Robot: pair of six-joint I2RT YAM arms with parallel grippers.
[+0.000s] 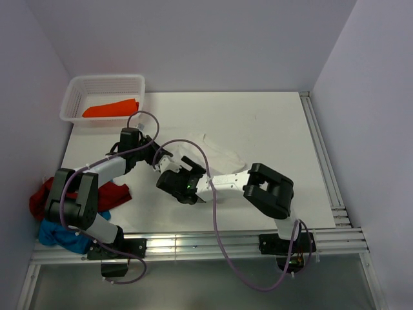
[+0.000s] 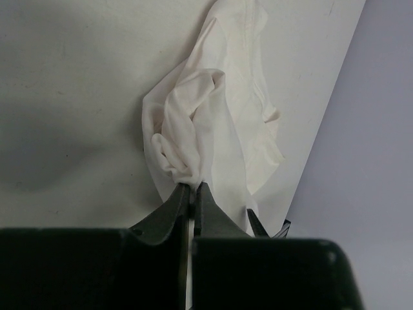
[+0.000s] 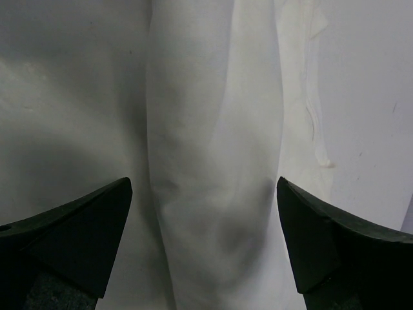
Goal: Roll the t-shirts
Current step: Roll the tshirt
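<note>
The white t-shirt (image 1: 216, 155) lies bunched on the table's middle; its red print does not show. My left gripper (image 1: 169, 161) is shut on a gathered fold of the white t-shirt (image 2: 219, 116), its fingertips (image 2: 193, 187) pinching the cloth. My right gripper (image 1: 186, 173) is open and hovers close over the shirt, with a long fold of the white t-shirt (image 3: 213, 129) lying between its fingers (image 3: 97, 226). A red t-shirt (image 1: 44, 197) and a blue t-shirt (image 1: 57, 234) are piled at the table's left edge. An orange t-shirt (image 1: 111, 108) lies in the basket.
A white mesh basket (image 1: 103, 82) stands at the back left corner. Walls close in on the left, back and right. A metal rail (image 1: 322, 161) runs along the table's right edge and another along the near edge.
</note>
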